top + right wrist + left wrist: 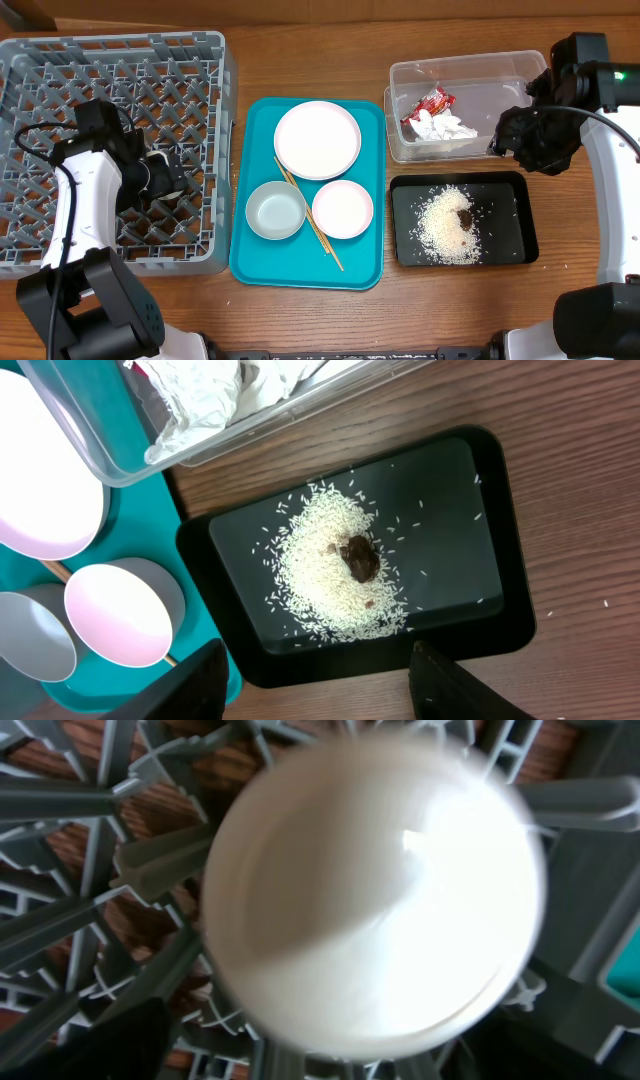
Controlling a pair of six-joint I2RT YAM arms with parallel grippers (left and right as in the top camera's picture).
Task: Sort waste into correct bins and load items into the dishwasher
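My left gripper (165,185) is low inside the grey dish rack (120,60), open over the small white cup (375,890), which fills the left wrist view over the lattice (70,840). My right gripper (320,695) is open and empty, above the black tray (480,510) that holds the rice (320,580) and the brown lump (360,558). The clear tub (460,65) holds the red wrapper (430,103) and tissue (445,128). The plate (317,140), smaller dish (342,208), bowl (275,211) and chopsticks (310,215) lie on the teal tray (250,260).
The teal tray stands between the rack and the two bins. Bare wooden table (300,60) shows behind the tray and along the front edge. The right arm's body (575,90) hangs over the tub's right end.
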